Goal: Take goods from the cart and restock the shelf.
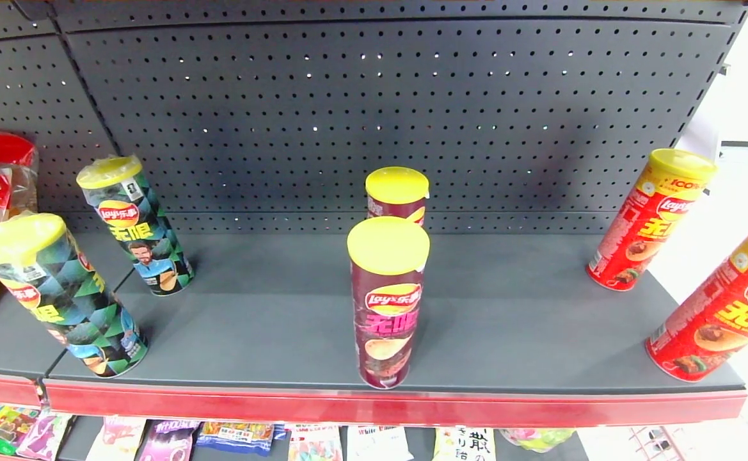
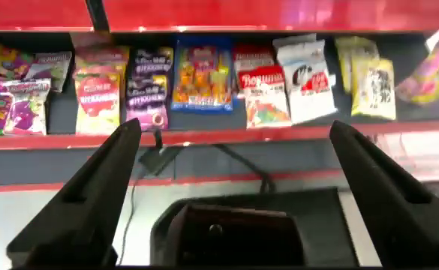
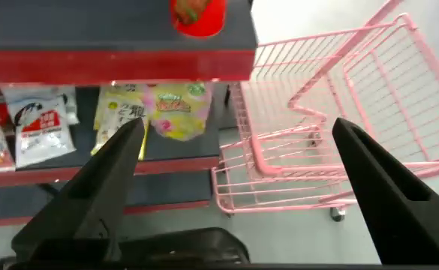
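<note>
While spread, R-tool point(image 3: 236, 127) prob. nr cart point(image 3: 369, 46)

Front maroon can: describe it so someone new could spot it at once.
Find the grey shelf with the red front edge. At the middle of that edge stands a maroon can with a yellow lid. A second maroon can stands behind it; green cans stand to its left, red cans to its right.
</note>
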